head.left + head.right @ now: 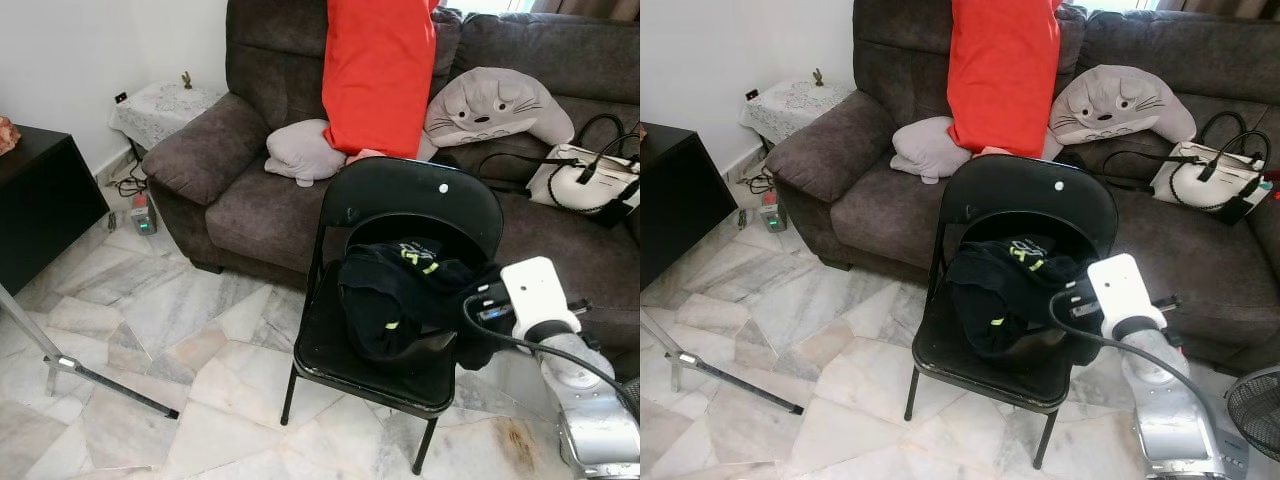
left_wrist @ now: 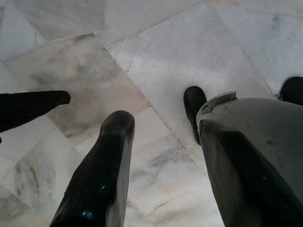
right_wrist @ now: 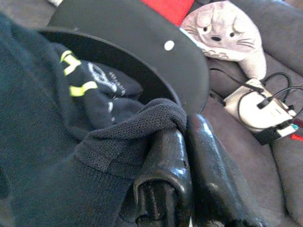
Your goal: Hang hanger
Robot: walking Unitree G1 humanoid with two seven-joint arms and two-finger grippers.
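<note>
- Right wrist view shows our right gripper (image 3: 182,130) with its two black fingers pressed together on a fold of the dark navy knit garment (image 3: 52,156) with yellow-green marks.
- That garment lies heaped in a black tub on the seat of the black metal folding chair (image 1: 330,360), before the dark grey fabric sofa (image 1: 250,200).
- We see no hanger itself; it may be buried in the cloth, so we cannot tell where it sits.
- We judge the step is lifting the garment: we should raise slowly, keeping the pinch firm so the knit does not slip, and clear the chair back.
- Our left gripper (image 2: 90,111) hangs over the pale marble floor (image 2: 189,42), fingers spread, holding nothing.
</note>
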